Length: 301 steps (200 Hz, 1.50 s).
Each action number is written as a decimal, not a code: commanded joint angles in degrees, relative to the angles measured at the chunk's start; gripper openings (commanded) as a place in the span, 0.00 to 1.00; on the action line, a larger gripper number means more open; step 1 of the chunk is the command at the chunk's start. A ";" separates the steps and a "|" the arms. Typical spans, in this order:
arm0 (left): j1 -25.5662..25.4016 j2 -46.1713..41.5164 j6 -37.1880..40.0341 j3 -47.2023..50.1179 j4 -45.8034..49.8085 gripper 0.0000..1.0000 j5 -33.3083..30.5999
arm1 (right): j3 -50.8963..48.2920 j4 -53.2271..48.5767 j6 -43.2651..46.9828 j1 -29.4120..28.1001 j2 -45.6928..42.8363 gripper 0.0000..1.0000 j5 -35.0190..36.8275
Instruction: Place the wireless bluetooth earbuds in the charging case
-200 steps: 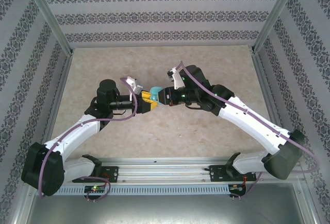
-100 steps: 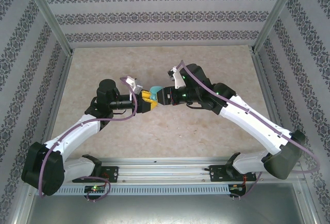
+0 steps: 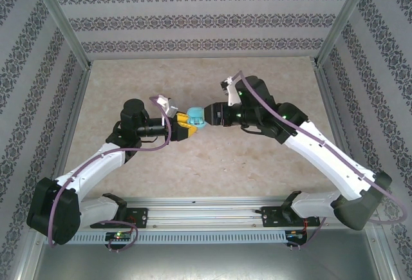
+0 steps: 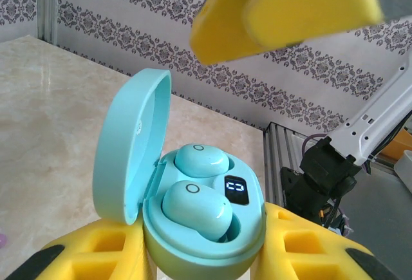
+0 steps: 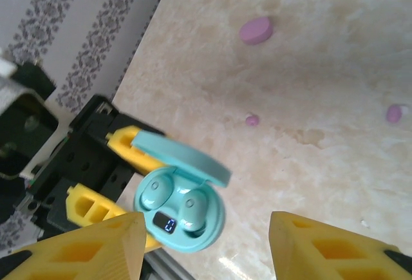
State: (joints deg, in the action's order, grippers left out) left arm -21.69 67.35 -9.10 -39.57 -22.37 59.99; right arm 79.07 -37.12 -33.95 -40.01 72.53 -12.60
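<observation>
Two small light blue plastic earbuds [image 4: 196, 208] [image 5: 154, 194] are seated side by side in the wells of the light blue egg-shaped plastic charging case [image 4: 187, 254] [image 5: 209, 219] [image 3: 195, 118]. The case's hinged lid [image 4: 132, 145] [image 5: 183, 158] is swung open and stands upright in the left wrist view. A small lit display [image 4: 236, 188] [image 5: 166, 225] is set in the case body just beside the earbuds.

The case is held off the table. It is clamped at the body by the left gripper [image 4: 205, 264] [image 3: 183, 124], with one yellow finger [image 4: 96, 248] pressed on each side.

The right gripper [image 5: 206, 251] [image 3: 210, 114] is about half open, and nothing is gripped between its yellow fingers [image 5: 84, 248]. It is pointed at the open side of the case. It is seen close to the case from above, and just above it in the left wrist view.

Two tiny pink-purple plastic earbuds are seen loose on the beige marble-patterned table [image 5: 322, 67] [image 3: 129, 80], well apart from each other. One pink-purple earbud [image 5: 252, 120] lies near the middle of the right wrist view, the other pink-purple earbud [image 5: 394, 113] near its right edge. A pink-purple oval plastic case [image 5: 256, 30] is lying on the table farther off; whether it is shut cannot be told. The table is enclosed by patterned wallpaper walls [image 3: 206, 22].
</observation>
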 commanded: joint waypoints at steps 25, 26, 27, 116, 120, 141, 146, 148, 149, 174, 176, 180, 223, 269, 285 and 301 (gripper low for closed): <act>-0.26 -0.92 0.20 -1.58 -3.05 0.20 1.89 | 3.44 1.42 -5.76 5.49 3.98 0.53 -4.26; -0.31 -0.91 0.21 -1.57 -3.08 0.20 1.89 | 3.54 1.52 -5.81 5.57 4.13 0.53 -4.49; -0.30 -0.91 0.26 -1.57 -3.10 0.20 1.89 | 3.63 1.61 -6.01 5.65 4.30 0.53 -4.69; -0.27 1.67 -3.64 -1.33 -9.18 0.20 1.20 | 4.69 5.98 -9.19 6.46 12.32 0.51 -19.33; -0.22 1.64 -3.64 -1.36 -9.12 0.20 1.06 | 4.05 6.36 -9.33 6.40 11.99 0.51 -19.37; -0.19 1.39 -1.55 -1.90 -6.45 0.20 0.23 | 1.20 7.82 -10.29 6.01 9.81 0.52 -19.96; -0.24 1.30 -1.02 -1.99 -5.77 0.20 -0.09 | 0.52 7.93 -10.55 6.00 9.18 0.52 -19.88; -0.18 1.34 -0.81 -2.06 -5.63 0.20 -0.12 | 0.24 8.01 -10.64 6.00 8.98 0.52 -19.84; -0.19 1.31 -0.73 -2.12 -5.56 0.20 -0.22 | 0.09 8.02 -10.62 6.00 8.87 0.52 -19.79; -0.19 1.63 -0.04 -2.39 -4.89 0.21 -0.75 | -3.24 9.08 -12.53 6.09 5.40 0.57 -17.49; -0.19 1.64 -0.04 -2.36 -4.97 0.21 -0.79 | -3.51 9.24 -12.78 6.13 5.20 0.57 -17.42; -0.21 1.67 -0.08 -2.32 -5.03 0.21 -0.91 | -4.01 9.65 -13.19 6.21 4.74 0.58 -17.18; -0.17 1.28 -0.75 -1.39 -7.34 0.21 -2.30 | -9.05 16.50 -19.57 6.35 3.05 0.62 -19.01; -0.19 0.95 -0.30 -2.24 -7.08 0.21 -3.47 | -12.02 24.27 -26.97 6.00 4.44 0.65 -23.43; -0.21 1.01 -0.13 -2.41 -7.50 0.21 -4.49 | -12.78 26.75 -29.03 5.75 4.87 0.65 -24.91; -0.15 1.01 0.01 -2.85 -7.52 0.21 -5.47 | -13.49 29.40 -31.33 5.55 5.24 0.62 -26.66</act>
State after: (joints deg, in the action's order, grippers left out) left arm -21.69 68.97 -10.50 -39.86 -26.33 56.05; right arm 66.83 -14.59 -60.05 -33.63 76.95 -35.09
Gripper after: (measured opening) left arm 0.334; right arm 0.645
